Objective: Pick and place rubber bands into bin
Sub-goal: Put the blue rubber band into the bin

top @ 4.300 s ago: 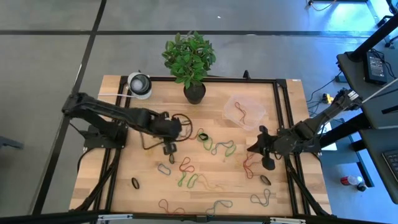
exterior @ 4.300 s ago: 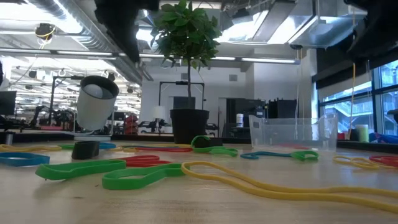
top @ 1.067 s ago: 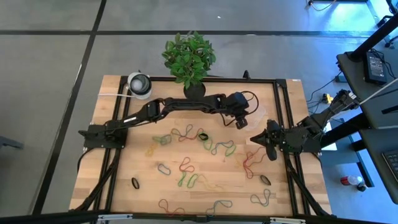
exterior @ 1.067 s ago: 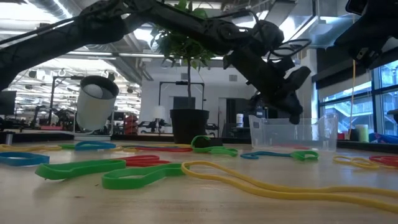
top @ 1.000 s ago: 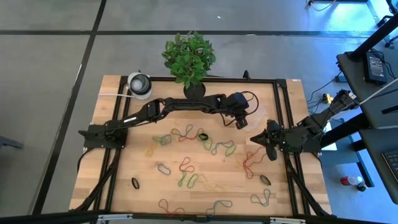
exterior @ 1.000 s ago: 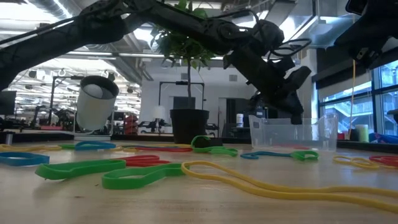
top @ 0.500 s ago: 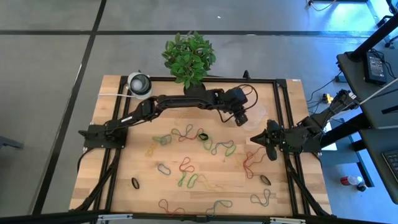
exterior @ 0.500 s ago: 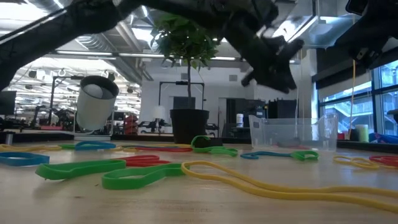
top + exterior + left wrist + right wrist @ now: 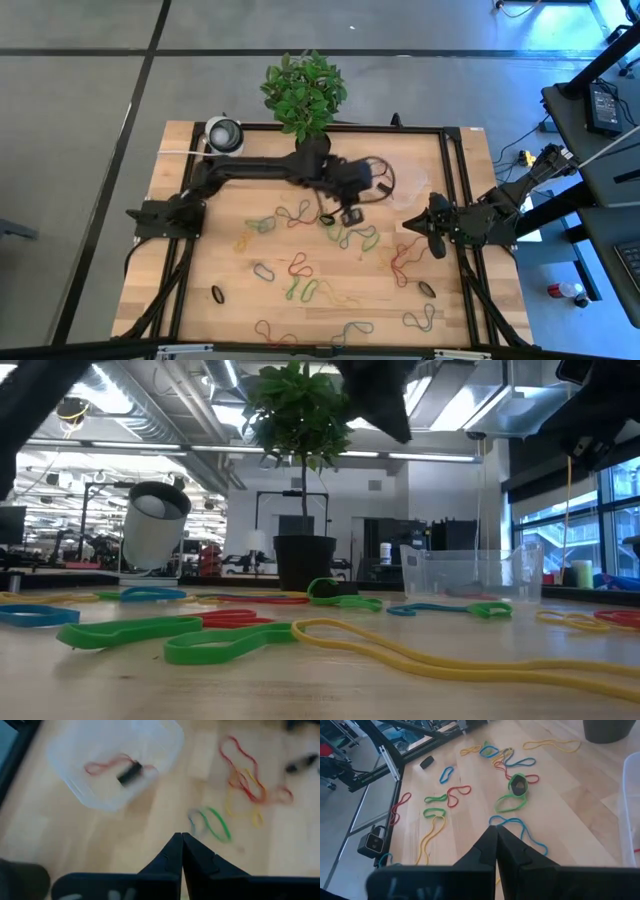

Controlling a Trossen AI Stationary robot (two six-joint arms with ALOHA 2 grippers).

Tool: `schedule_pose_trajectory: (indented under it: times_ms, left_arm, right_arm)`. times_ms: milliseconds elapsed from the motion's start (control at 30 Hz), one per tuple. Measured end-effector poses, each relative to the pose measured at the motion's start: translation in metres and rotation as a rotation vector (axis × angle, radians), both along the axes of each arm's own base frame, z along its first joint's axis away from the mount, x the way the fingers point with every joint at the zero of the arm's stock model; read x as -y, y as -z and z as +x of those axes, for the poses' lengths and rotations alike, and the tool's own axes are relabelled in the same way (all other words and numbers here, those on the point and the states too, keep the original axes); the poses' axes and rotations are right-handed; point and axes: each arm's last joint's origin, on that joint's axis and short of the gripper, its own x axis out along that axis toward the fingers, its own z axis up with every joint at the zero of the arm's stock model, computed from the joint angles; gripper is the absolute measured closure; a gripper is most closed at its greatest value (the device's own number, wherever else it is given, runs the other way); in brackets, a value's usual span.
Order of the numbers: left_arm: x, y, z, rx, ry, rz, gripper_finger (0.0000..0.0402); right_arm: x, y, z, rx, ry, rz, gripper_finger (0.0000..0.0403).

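Several rubber bands (image 9: 300, 215) in red, green, yellow, black and blue lie loose across the wooden table. The bin (image 9: 398, 178), a clear shallow container, stands at the far right of the table. In the left wrist view the bin (image 9: 90, 780) holds a red band (image 9: 105, 765) and a black band (image 9: 130, 772). My left gripper (image 9: 352, 216) hangs shut and empty above the table's middle, just left of the bin; its fingertips (image 9: 181, 837) meet. My right gripper (image 9: 410, 226) waits shut at the right side, pointing over the bands (image 9: 512, 795).
A black plant pot (image 9: 312, 148) with a leafy plant stands at the far edge. A round white-and-grey object (image 9: 224, 136) sits at the far left. A black frame rail (image 9: 455, 180) runs along the table's right side.
My left gripper has risen from over the bin and drawn back toward the table's left and slightly toward its near edge. It has risen to the top of the low view. The red and black bands lie in the bin.
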Motion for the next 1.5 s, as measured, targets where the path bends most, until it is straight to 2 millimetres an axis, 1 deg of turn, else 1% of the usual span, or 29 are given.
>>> schedule_pose_trajectory:
  times_ms: [100,200,333,400,567,667,733,800,900,1033,1200,1300,1367,1500]
  left_arm:
    - [0.018,0.008,-0.019,0.03,0.006,-0.028,0.04]
    - [0.029,0.018,-0.046,0.118,-0.002,-0.067,0.04]
    - [0.034,0.03,-0.091,0.245,-0.026,-0.126,0.04]
    - [0.034,0.038,-0.116,0.26,-0.035,-0.139,0.04]
    - [0.032,0.049,-0.178,0.293,-0.063,-0.142,0.04]
    - [0.028,0.055,-0.213,0.317,-0.066,-0.14,0.04]
    - [0.025,0.057,-0.235,0.345,-0.062,-0.135,0.04]
    - [0.022,0.061,-0.255,0.377,-0.062,-0.133,0.04]
    - [0.018,0.066,-0.28,0.425,-0.053,-0.115,0.04]
    - [0.015,0.072,-0.302,0.481,-0.028,-0.096,0.04]
    - [0.014,0.076,-0.317,0.523,0.002,-0.068,0.04]
    - [0.014,0.076,-0.321,0.524,0.024,-0.045,0.04]
    - [0.014,0.076,-0.322,0.522,0.038,-0.029,0.04]
    - [0.014,0.076,-0.322,0.519,0.059,-0.005,0.04]
  right_arm:
    - [0.0,0.0,0.0,0.001,0.0,0.001,0.0395]
    - [0.0,0.0,0.001,0.001,0.0,0.001,0.0395]
    - [-0.001,0.001,0.002,-0.005,0.0,-0.003,0.0395]
    - [-0.002,0.002,0.002,-0.011,-0.001,-0.007,0.0395]
    - [-0.004,0.006,0.008,-0.035,0.014,-0.03,0.0399]
    - [-0.006,0.007,0.019,-0.036,0.058,-0.037,0.04]
    - [-0.007,0.004,0.029,-0.038,0.088,-0.043,0.0401]
    - [-0.008,-0.001,0.042,-0.055,0.118,-0.057,0.0401]
    - [-0.011,-0.011,0.066,-0.094,0.146,-0.11,0.0401]
    - [-0.015,-0.029,0.104,-0.152,0.173,-0.181,0.0401]
    - [-0.012,-0.041,0.148,-0.365,0.211,-0.248,0.0401]
    - [-0.005,-0.038,0.174,-0.526,0.204,-0.246,0.0398]
    - [0.001,-0.033,0.191,-0.62,0.193,-0.211,0.0395]
    - [0.016,-0.013,0.22,-0.781,0.182,-0.139,0.0377]
